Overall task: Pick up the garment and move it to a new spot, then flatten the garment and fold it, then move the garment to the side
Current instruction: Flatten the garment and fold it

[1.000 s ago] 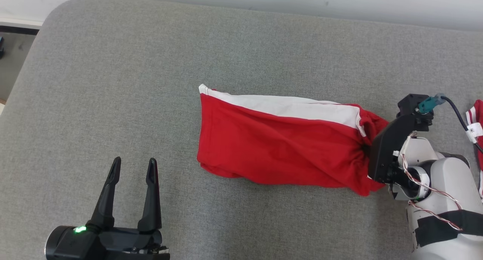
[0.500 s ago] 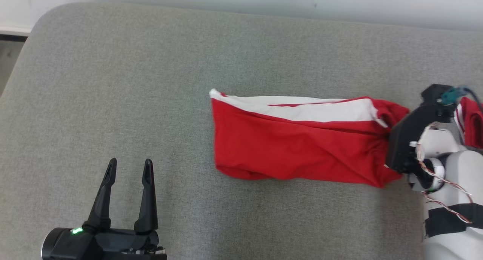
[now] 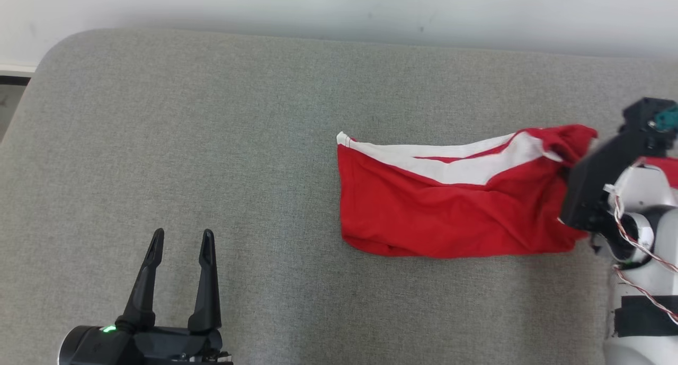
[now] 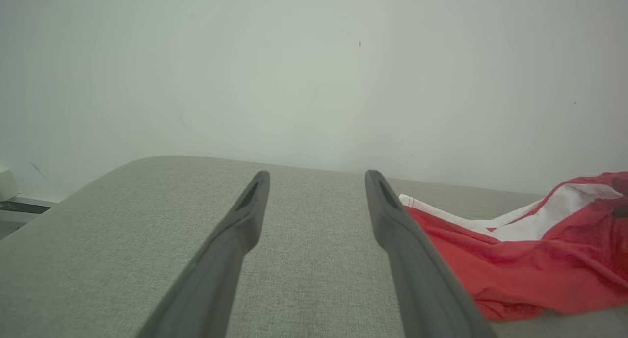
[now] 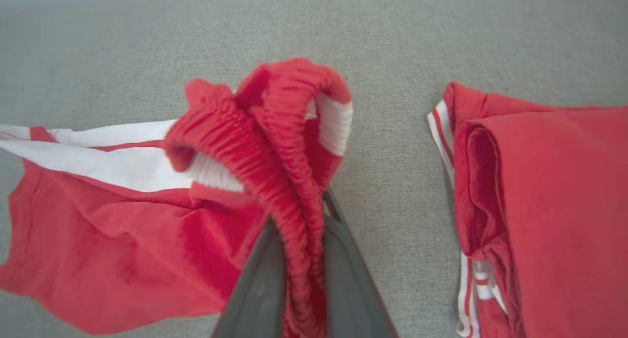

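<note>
Move-aside step, likely. Folded red-and-white fabric shorts (image 3: 450, 216) mid-right on grey woven surface (image 3: 212, 142), ribbed waistband (image 5: 255, 151) clamped in right gripper (image 5: 301, 222); left gripper (image 3: 183, 235) apart, lower left. Next: lay clear of folded red striped garment (image 5: 549, 191), release.

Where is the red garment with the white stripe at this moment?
In the head view the garment lies on the grey cushion, right of centre, its right end bunched in the right gripper. A folded red garment lies just beyond.

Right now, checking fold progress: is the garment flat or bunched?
Bunched: the garment is pinched at its waistband by the right gripper; the rest lies wrinkled on the cushion.
</note>
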You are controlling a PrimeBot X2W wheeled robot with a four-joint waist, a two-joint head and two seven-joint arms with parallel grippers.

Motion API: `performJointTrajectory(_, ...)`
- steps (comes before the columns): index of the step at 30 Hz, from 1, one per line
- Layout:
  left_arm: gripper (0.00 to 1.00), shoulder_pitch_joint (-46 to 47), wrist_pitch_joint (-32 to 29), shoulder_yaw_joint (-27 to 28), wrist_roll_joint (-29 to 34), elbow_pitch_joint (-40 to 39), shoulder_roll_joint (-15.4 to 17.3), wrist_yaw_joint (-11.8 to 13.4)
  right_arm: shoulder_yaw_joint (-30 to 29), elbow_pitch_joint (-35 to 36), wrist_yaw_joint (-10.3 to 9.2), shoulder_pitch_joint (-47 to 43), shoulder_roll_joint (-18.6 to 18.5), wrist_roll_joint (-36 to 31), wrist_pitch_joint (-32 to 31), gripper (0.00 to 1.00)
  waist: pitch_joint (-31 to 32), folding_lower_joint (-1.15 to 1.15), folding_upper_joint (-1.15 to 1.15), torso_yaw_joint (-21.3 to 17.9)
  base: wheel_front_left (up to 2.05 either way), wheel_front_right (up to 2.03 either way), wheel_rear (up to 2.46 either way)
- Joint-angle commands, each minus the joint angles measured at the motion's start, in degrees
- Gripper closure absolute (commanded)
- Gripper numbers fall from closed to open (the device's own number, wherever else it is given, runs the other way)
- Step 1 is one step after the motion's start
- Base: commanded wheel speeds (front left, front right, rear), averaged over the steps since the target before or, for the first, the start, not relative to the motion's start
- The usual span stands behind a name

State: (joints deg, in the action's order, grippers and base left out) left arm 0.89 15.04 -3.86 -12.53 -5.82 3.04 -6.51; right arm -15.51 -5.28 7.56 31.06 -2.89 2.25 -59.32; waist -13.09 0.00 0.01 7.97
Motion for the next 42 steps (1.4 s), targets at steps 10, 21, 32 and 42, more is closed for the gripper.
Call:
performJointTrajectory(10,0.0,-0.25,0.16,-1.24,-0.35,1.06,-0.11,0.05,9.38,-7.33,-0.14,4.94,0.01,13.22,2.75,1.0,-0.12,0.0,-0.01,3.61,0.0,0.0,0.0)
performJointTrajectory(21,0.0,-1.03,0.16,-2.82,-1.09,2.09,-0.17,0.39,17.47,-22.14,-0.14,10.42,0.0,18.2,10.26,1.0,0.49,0.0,-0.01,8.54,0.0,0.0,0.0)
performJointTrajectory(32,0.0,-1.2,0.16,-3.66,-1.64,2.25,-0.19,0.25,21.46,-35.05,-0.14,14.52,-0.01,21.27,18.31,1.0,0.58,0.0,-0.01,10.69,0.0,0.0,0.0)
performJointTrajectory(42,0.0,-1.41,0.16,-2.64,-1.23,2.45,-0.19,0.18,27.0,-37.72,-0.14,17.88,-0.01,32.44,23.4,0.0,1.6,0.0,-0.01,9.41,0.0,0.0,0.0)
